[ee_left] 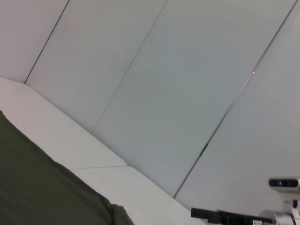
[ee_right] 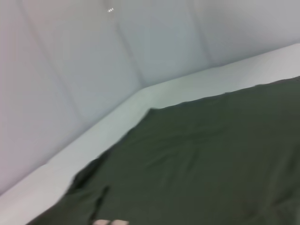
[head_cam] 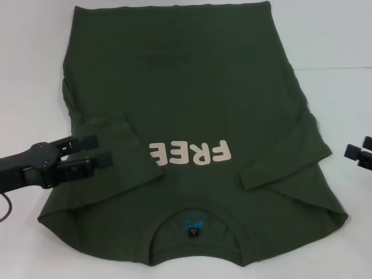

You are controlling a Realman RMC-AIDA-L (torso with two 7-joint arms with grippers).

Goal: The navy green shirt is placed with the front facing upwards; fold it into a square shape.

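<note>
Collar-nearest, the navy green shirt (head_cam: 192, 116) lies flat on the desk (head_cam: 343, 46), sleeves folded inward — left gripper (head_cam: 104, 150) parted above one sleeve; right gripper (head_cam: 359, 152) unreadable.

Black right gripper (head_cam: 361, 152): mostly cut off at head view's edge. Dark olive-green cotton shirt (head_cam: 192, 116): folded-in sleeves cover its sides.

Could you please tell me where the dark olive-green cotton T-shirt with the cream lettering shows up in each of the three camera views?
Head view: the dark olive-green cotton T-shirt fills the middle, collar nearest the camera, both sleeves folded inward.
Left wrist view: only a plain green corner at the picture's lower left.
Right wrist view: green cloth covers the lower right half.
Shared landmark: the white table bordering the cloth.
</note>
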